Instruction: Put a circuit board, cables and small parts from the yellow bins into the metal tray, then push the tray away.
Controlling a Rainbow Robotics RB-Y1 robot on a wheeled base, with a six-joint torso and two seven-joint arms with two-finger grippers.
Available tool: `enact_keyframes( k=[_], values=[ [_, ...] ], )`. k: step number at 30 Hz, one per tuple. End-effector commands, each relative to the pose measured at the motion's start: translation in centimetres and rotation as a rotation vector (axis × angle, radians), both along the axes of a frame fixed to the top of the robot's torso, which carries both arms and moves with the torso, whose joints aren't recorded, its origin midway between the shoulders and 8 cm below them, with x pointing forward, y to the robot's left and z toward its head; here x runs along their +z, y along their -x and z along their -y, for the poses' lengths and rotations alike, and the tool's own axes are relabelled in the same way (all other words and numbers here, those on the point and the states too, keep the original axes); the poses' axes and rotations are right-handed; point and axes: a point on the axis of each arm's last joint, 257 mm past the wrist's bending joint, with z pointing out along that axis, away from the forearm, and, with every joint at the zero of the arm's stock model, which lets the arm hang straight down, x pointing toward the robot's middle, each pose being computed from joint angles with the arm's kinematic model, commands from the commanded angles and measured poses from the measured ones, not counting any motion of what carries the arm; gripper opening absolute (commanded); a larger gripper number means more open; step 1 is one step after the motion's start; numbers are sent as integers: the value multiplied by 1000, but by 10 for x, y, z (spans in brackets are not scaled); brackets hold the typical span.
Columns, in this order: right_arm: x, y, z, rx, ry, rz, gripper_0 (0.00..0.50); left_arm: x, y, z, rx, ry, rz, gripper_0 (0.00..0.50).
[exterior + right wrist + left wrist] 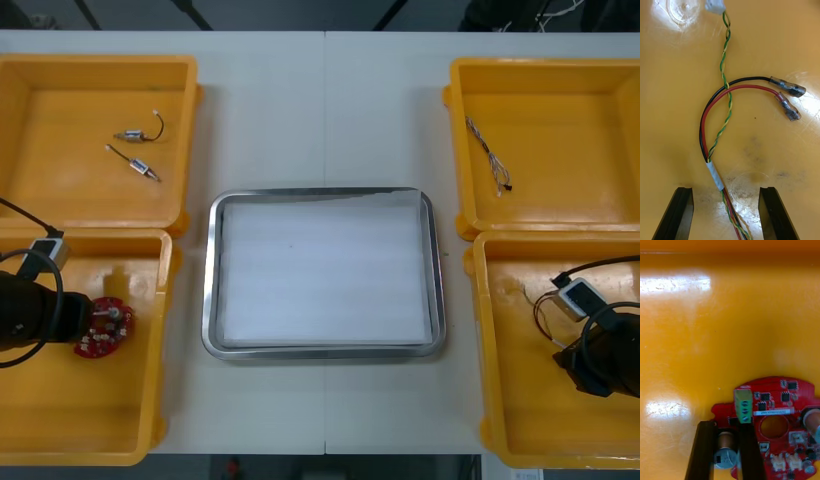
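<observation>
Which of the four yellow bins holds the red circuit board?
The near left bin: the circuit board lies in it, gripped by the left pincer. The others hold cables or small metal parts.

Metal tray (212, 290), white inside, lies square on the counter (325, 110) between four yellow bins (60, 190). Far left bin: two small metal parts (130, 135) with short leads, lying apart; near left bin: round red circuit board (775, 405), flat, components up, clamped at a cylindrical component near its edge by the left end effector (726, 427). Far right bin: one thin twisted cable (488, 155), loosely curved; near right bin: cable bundle (714, 175) of a green-yellow twisted pair plus black and red leads with clear-sleeved terminals, bound by white tape.
</observation>
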Motion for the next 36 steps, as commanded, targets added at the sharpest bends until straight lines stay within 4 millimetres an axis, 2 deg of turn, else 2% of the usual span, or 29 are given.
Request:
enact_keyframes(
  k=[1, 8, 12, 13, 14, 15, 16, 17, 24, 28, 31, 36],
  values=[
    [-13, 7, 9, 28, 37, -14, 500, -11, 11, 4, 15, 9, -18, 0],
    [-17, 11, 11, 25, 37, -33, 500, 1, 7, 1, 21, -2, -3, 0],
    [-19, 13, 10, 23, 35, -42, 500, 23, 9, -9, 30, -32, -15, 0],
    [-19, 13, 10, 23, 35, -42, 500, 23, 9, -9, 30, -32, -15, 0],
    [-20, 14, 9, 24, 30, -45, 474, 33, 8, -13, 39, -40, -16, 0],
    [-20, 14, 8, 23, 28, -45, 269, 40, 8, -16, 43, -47, -17, 0],
    [-20, 14, 8, 23, 28, -45, 269, 40, 8, -16, 43, -47, -17, 0],
    [-20, 14, 8, 18, 22, -46, 0, 51, 6, -16, 51, -36, -20, 0],
    [-18, 12, 7, 13, 12, -42, 0, 93, -1, -14, 51, -44, -23, 0],
    [-7, 7, 8, 16, 14, -16, 0, 112, -4, -7, 67, -48, -24, 0],
    [5, 4, 10, 14, 18, 0, 0, 126, -5, 1, 75, -45, -26, 0],
    [40, 9, 12, 14, 49, -1, 0, 146, -6, 25, 69, -10, -39, 0]
  ],
)
